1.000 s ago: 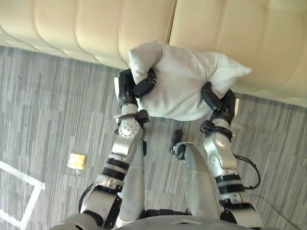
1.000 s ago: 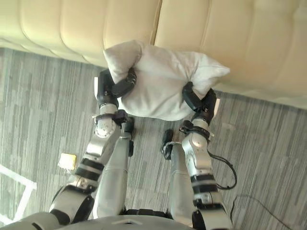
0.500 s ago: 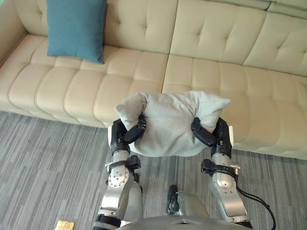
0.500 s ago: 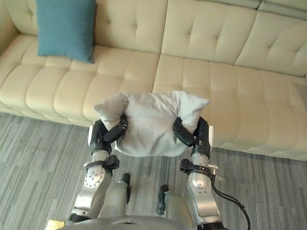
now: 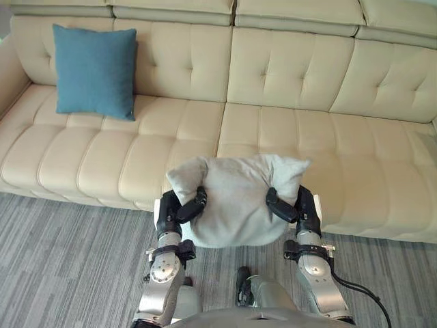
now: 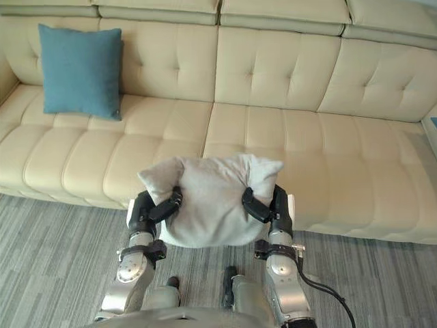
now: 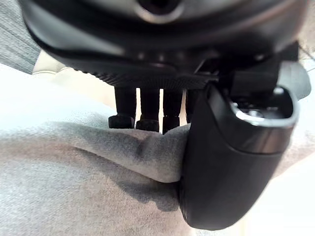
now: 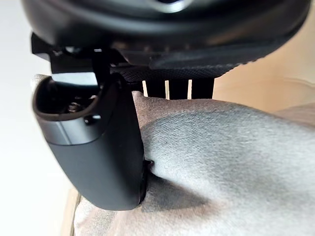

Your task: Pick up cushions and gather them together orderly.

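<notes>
I hold a light grey cushion (image 5: 235,201) between both hands, in the air in front of the beige sofa's (image 5: 287,130) middle seat edge. My left hand (image 5: 179,208) pinches its left end, thumb on top and fingers behind the fabric (image 7: 98,162). On the cushion's right end my right hand (image 5: 290,207) pinches the same way, the cloth (image 8: 226,147) bunched between thumb and fingers. A teal cushion (image 5: 93,70) stands upright against the sofa's backrest at the far left.
The sofa spans the whole width, with tufted backrest and wide seat sections. Grey striped carpet (image 5: 61,260) lies between me and the sofa front.
The view has lifted from the floor to the sofa, bringing the teal cushion and backrest into sight. Both hands keep their hold on the grey cushion, now level before the seat.
</notes>
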